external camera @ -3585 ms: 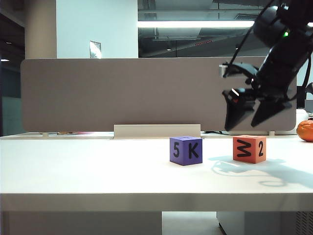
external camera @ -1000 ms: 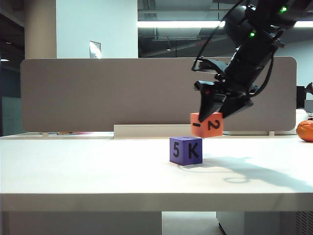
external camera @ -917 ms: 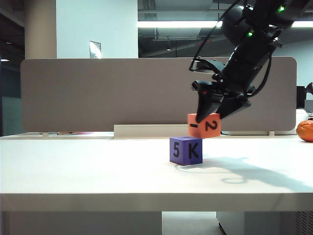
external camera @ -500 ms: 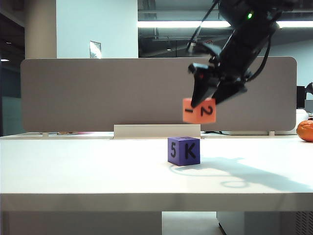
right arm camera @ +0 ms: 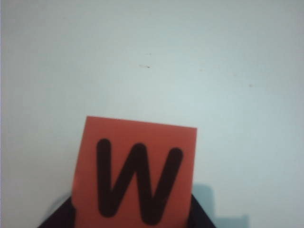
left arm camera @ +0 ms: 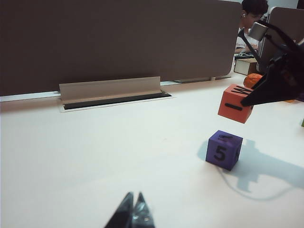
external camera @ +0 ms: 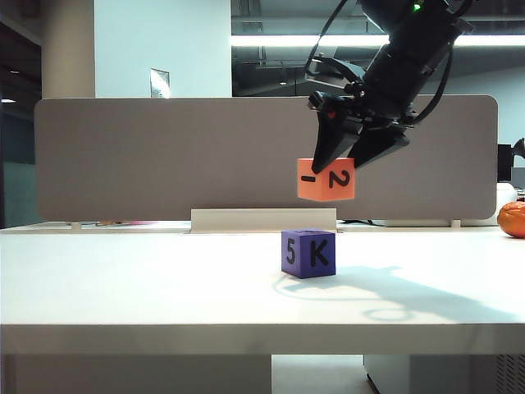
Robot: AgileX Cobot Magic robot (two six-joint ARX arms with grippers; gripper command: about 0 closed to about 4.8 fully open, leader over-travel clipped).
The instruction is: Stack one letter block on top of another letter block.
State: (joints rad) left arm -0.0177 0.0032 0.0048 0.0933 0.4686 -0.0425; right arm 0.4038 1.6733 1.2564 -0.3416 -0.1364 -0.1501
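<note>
My right gripper (external camera: pixel 328 168) is shut on the orange-red letter block (external camera: pixel 326 180), holding it in the air. The block shows a dash and a "2" in the exterior view and a "W" (right arm camera: pixel 135 180) in the right wrist view, where dark fingers flank it. It hangs a short way above the purple letter block (external camera: pixel 308 253), a little to its right. The purple cube rests on the white table (external camera: pixel 164 279) and shows "5" and "K"; from the left wrist it appears as (left arm camera: pixel 223 149), with the orange block (left arm camera: pixel 235 103) above it. My left gripper (left arm camera: pixel 133 195) is shut and empty, well above the table.
A grey partition (external camera: pixel 164 156) with a pale cable tray (external camera: pixel 262 219) runs along the table's back edge. An orange fruit-like object (external camera: pixel 512 218) lies at the far right. A person sits behind the partition (left arm camera: pixel 254 9).
My right gripper has carried the orange-red block upward and to the left, from beside the purple cube's top to above it. The purple cube shifted slightly left. The left gripper is still.
</note>
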